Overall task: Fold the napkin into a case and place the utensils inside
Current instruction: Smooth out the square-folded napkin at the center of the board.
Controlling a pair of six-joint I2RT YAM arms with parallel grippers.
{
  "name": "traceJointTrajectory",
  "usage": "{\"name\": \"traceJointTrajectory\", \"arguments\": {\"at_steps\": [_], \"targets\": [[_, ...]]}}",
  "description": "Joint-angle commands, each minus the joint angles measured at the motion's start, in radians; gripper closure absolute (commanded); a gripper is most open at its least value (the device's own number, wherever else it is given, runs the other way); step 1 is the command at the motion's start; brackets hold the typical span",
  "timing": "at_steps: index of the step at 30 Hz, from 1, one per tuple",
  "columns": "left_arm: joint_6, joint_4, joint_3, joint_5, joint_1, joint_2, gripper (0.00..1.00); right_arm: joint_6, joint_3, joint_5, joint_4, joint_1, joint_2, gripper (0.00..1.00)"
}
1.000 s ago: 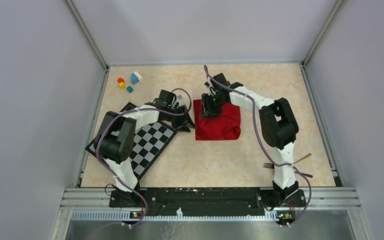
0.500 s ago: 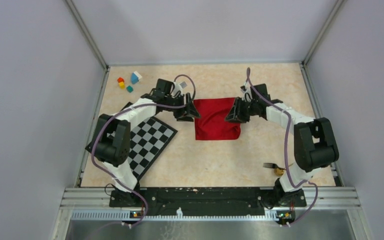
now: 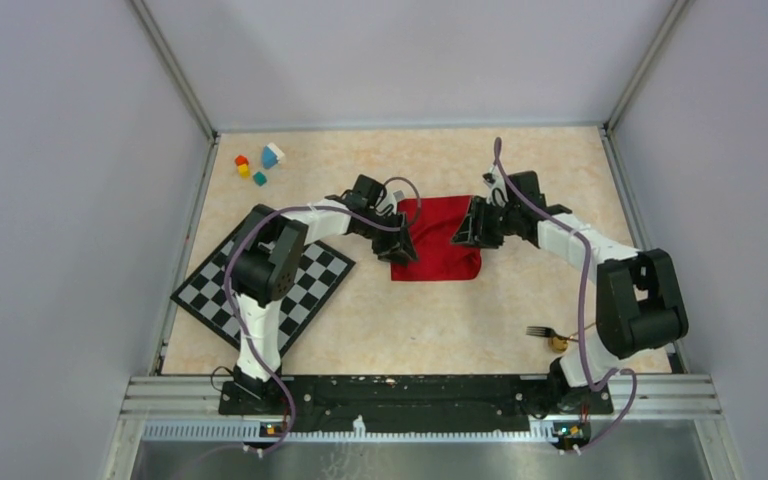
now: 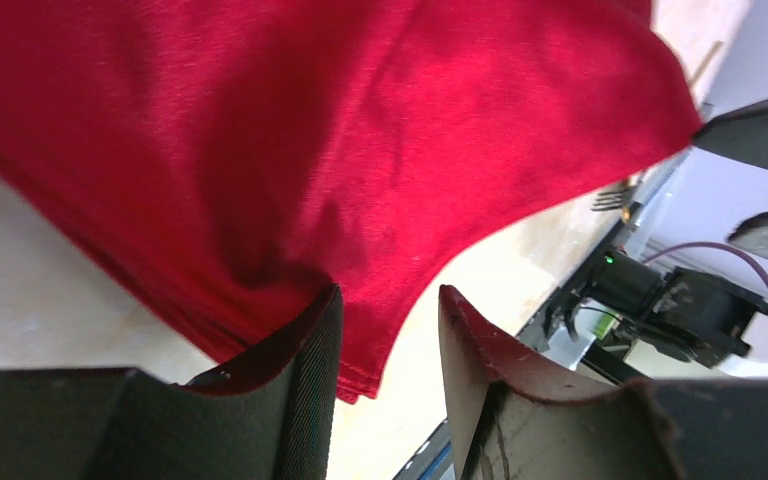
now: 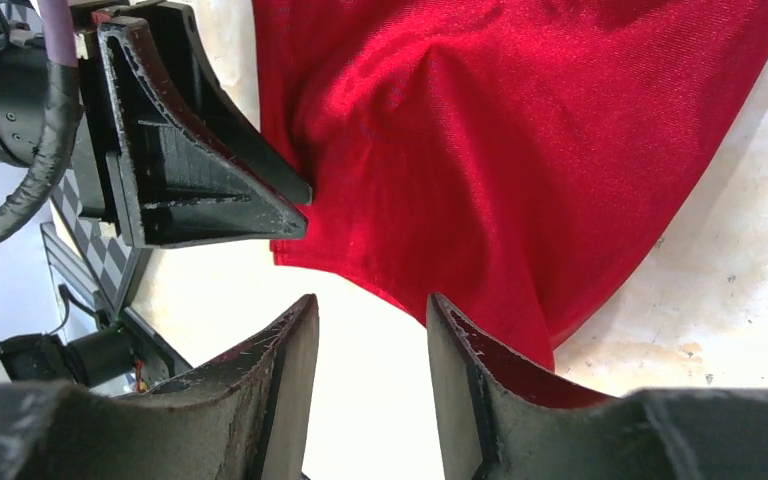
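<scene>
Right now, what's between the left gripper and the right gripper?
Only the red napkin. In the top external view the left gripper is at its left edge and the right gripper over its right side, with just cloth between them.

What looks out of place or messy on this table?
Nothing is spilled or broken. The checkered mat lies turned at an angle to the table's edges, and the red napkin is rumpled, with uneven edges.
</scene>
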Motion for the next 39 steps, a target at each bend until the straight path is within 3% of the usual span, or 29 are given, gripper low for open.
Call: {"name": "traceJointTrajectory", "arguments": {"at_steps": [1, 11, 15, 19, 26, 33, 39], "targets": [[0.053, -0.05, 0.035, -0.088, 0.008, 0.021, 0.55, -0.021, 0.01, 0.037, 0.028, 0.005, 0.035, 0.57], [0.078, -0.082, 0.006, -0.129, 0.025, 0.029, 0.58, -0.122, -0.05, 0.191, -0.122, 0.071, -0.126, 0.56], [0.082, -0.099, 0.035, -0.111, 0.018, -0.001, 0.57, -0.225, -0.01, 0.37, -0.166, 0.127, -0.217, 0.5], [0.082, -0.109, 0.038, -0.077, 0.017, -0.047, 0.53, -0.274, -0.04, 0.525, -0.202, 0.133, -0.216, 0.49], [0.106, -0.158, -0.008, -0.131, 0.019, -0.199, 0.45, -0.249, -0.125, 0.452, -0.119, 0.134, -0.282, 0.53], [-0.004, -0.038, -0.178, -0.133, 0.011, -0.27, 0.53, -0.24, -0.182, 0.457, -0.053, 0.159, -0.272, 0.57], [-0.048, -0.011, -0.225, -0.181, -0.009, -0.28, 0.5, -0.234, -0.187, 0.475, -0.052, 0.16, -0.245, 0.58]]}}
